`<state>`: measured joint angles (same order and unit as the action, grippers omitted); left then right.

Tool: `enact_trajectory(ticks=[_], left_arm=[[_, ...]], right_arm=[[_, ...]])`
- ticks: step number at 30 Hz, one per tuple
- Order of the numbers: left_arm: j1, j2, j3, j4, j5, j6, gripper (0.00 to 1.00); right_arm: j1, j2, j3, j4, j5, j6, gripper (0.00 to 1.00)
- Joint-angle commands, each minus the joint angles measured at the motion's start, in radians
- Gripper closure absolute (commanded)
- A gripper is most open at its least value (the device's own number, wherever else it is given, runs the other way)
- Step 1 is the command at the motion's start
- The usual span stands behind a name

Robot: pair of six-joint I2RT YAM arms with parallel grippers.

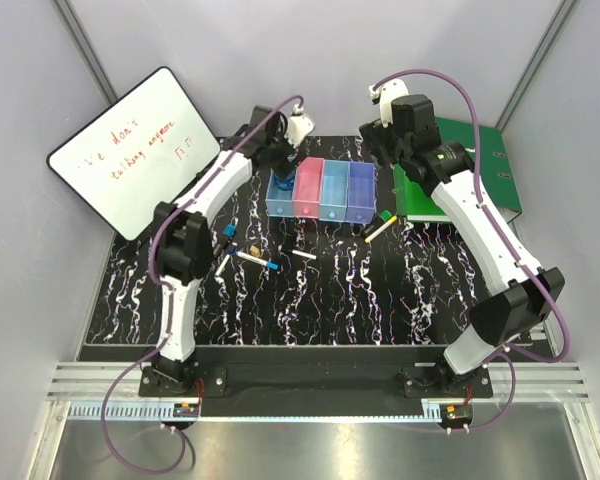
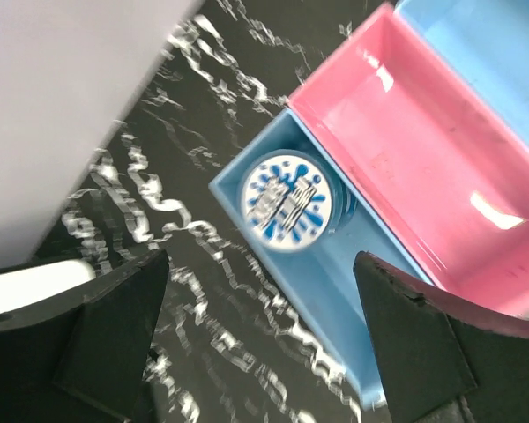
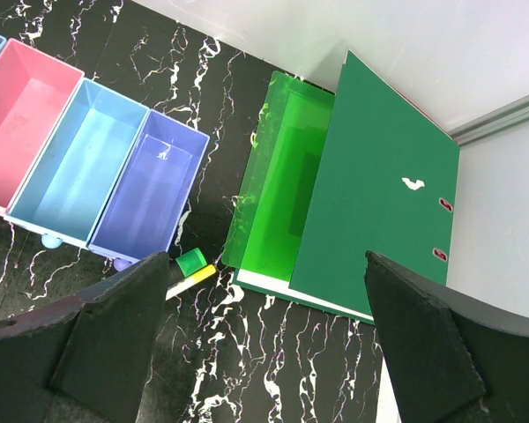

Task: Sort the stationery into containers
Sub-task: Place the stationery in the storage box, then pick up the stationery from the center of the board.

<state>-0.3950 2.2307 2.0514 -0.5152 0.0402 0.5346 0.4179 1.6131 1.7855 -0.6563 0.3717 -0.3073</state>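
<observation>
Left wrist view is smeared, so the print on the blue roll [image 2: 285,203] cannot be read. The pink bin [image 3: 22,106] runs off the right wrist view's left edge. The whiteboard [image 1: 140,190] writing can mostly be read.

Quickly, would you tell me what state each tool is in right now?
Left tool: open, empty; the blue roll lies in the blue bin.
Right tool: open, empty.

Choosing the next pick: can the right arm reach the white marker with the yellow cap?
Probably yes: the open right gripper hangs above the white yellow-capped marker, which lies uncovered near the purple-blue plastic bin and the translucent green folder.
</observation>
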Motion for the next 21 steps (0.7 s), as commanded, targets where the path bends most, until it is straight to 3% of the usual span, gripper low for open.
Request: enact_trajectory(ticks=[1, 8, 12, 21], left_arm=[[-0.005, -0.253, -0.113, 0.040, 0.062, -0.009, 0.07], [-0.004, -0.581, -0.551, -0.049, 0.003, 0.039, 0.08], [-0.004, -0.678, -0.775, -0.075, -0.034, 0.019, 0.09], [-0.004, -0.645, -0.866, -0.118, 0.000, -0.113, 0.18]], right_arm=[[-0.004, -0.044, 0.002, 0.011, -0.028, -0.016, 0.00], [-0.004, -0.074, -0.006, -0.017, -0.094, -0.061, 0.00], [-0.002, -0.091, 0.005, -0.023, -0.106, -0.073, 0.00], [-0.004, -0.137, -0.003, -0.032, -0.143, -0.069, 0.00]])
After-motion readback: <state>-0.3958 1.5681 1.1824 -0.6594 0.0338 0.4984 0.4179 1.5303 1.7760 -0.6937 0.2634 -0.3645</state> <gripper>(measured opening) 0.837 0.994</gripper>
